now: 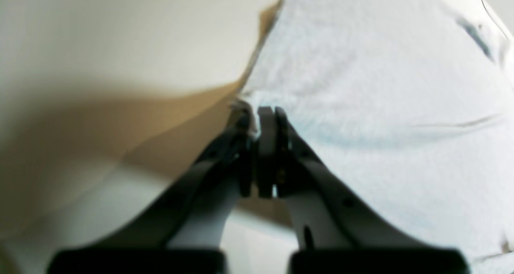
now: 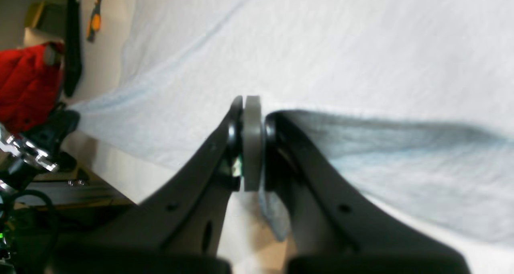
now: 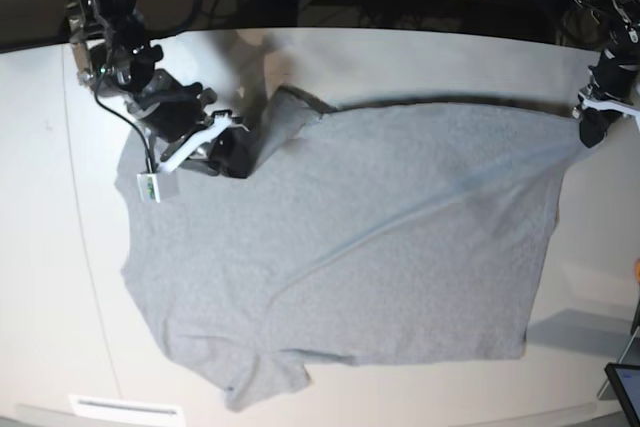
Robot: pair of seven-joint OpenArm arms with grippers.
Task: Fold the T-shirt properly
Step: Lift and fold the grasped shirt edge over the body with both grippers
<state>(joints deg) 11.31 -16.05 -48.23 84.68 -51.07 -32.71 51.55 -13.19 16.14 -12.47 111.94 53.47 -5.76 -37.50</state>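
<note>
Because the left wrist view looks straight down its own fingers, we see the left gripper (image 1: 261,113) pressed together on the very edge of the T-shirt (image 1: 381,105), with pale grey cloth spreading away to the right and the bare cream table (image 1: 100,45) to the left; we judge the pinch sits at the hem corner so that the fabric can be pulled taut rather than bunched. In the right wrist view, the right gripper (image 2: 251,105) is likewise clamped shut on the T-shirt (image 2: 341,45), a thin fold of cloth caught between the pads and a dark shadowed crease trailing off to the right, while something red (image 2: 24,85) and some cabling sit blurred at the far left; what those are, we cannot tell. From the base view, the T-shirt (image 3: 360,247) lies spread plain side up across the middle of the table (image 3: 40,247), one sleeve pointing towards the near edge and another bunched at the far side. The right gripper (image 3: 218,142) holds the cloth on the far left near that bunched sleeve, and the left gripper (image 3: 590,127) holds the far right corner, well apart from it. We think both arms grip opposite ends of the far edge to stretch it flat before a fold.
</note>
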